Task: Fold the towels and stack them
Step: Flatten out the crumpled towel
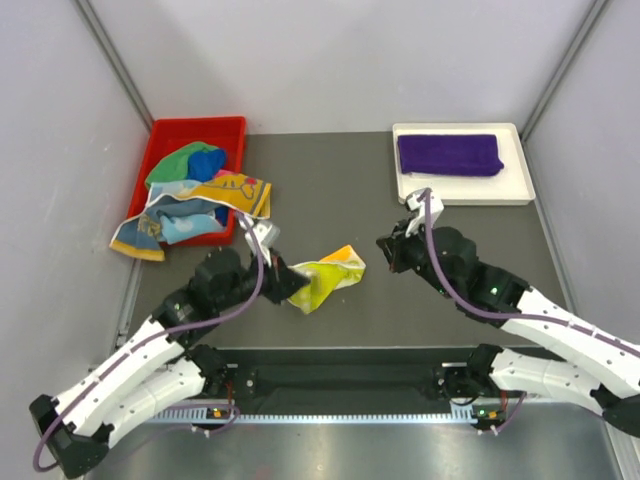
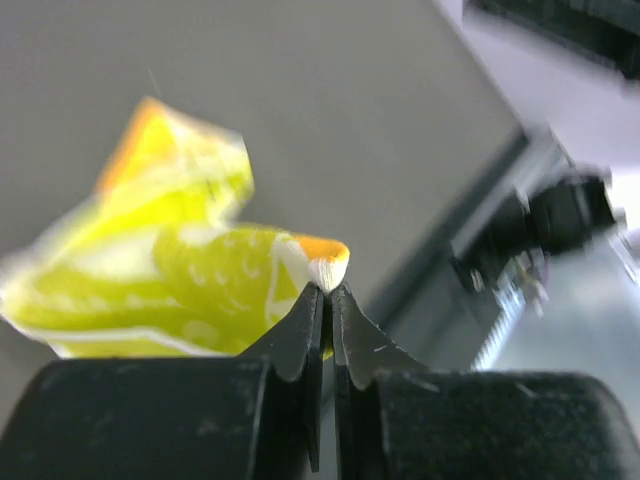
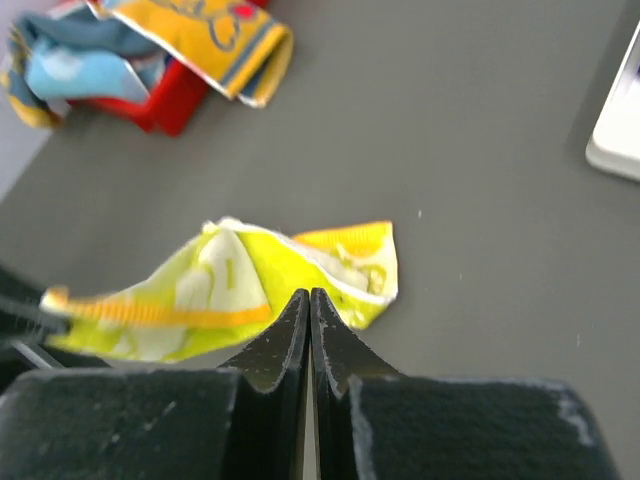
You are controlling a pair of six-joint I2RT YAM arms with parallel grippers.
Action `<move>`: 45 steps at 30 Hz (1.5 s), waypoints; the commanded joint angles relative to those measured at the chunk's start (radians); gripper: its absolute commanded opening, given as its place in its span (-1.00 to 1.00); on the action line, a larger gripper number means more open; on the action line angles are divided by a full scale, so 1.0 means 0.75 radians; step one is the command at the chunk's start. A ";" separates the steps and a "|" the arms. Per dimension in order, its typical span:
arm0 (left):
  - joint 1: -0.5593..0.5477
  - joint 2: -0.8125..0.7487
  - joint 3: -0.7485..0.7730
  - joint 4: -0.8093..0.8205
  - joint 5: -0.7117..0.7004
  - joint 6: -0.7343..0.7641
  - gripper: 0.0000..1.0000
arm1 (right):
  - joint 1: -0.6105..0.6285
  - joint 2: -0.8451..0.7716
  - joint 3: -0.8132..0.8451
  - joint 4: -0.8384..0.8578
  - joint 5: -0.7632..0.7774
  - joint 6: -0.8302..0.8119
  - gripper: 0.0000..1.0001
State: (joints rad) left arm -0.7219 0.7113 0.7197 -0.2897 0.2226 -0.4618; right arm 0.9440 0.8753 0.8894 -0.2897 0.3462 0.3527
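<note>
Your left gripper [image 1: 291, 284] is seen right of the red bin [image 1: 195, 127] and on its near side, its two fingers pressed together on an orange-and-white corner of the pale yellow towel [image 1: 328, 275]; the left wrist view shows that corner caught at the fingertips, with the rest of the cloth bunched and blurred beyond them over the dark table [image 1: 330, 190]; whether the towel touches the table you cannot tell from these views; it sits crumpled, stretching from the pinch further to the right of the bin, an orange edge at its far end. Your right gripper [image 1: 390, 247] is further right of the bin again, just beyond that end of the yellow towel and apart from it; its own camera shows the fingers closed flat against each other with nothing between them, the yellow cloth lying ahead of the tips. In the bin itself the multicoloured towels [image 1: 195, 195] lie in a loose heap of green, blue and orange, spilling over its near wall and its near left corner, one yellow-orange fold draped over the near right corner. Well to the right of the bin, level with it at the far side, the white tray [image 1: 462, 194] holds the purple towel [image 1: 449, 155], folded into a neat flat oblong.
</note>
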 commanded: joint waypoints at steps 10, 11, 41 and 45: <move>-0.056 -0.603 -0.301 -0.936 -0.458 -0.894 -1.00 | 0.128 0.619 0.147 0.172 -0.053 -0.028 -0.95; -0.054 -0.603 -0.299 -0.984 -0.489 -0.920 -1.00 | 0.144 0.667 0.212 0.161 -0.044 -0.028 -0.96; -0.054 -0.545 -0.233 -0.974 -0.628 -1.084 -1.00 | 0.273 1.175 0.217 0.298 -0.087 0.209 -0.28; -0.054 -0.543 -0.235 -0.960 -0.628 -1.076 -1.00 | 0.273 1.169 0.209 0.319 -0.104 0.225 -0.42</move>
State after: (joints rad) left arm -0.7620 0.2928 0.5354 -1.0534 -0.2512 -1.2808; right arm 1.1358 1.7622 1.0111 -0.0921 0.2653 0.4992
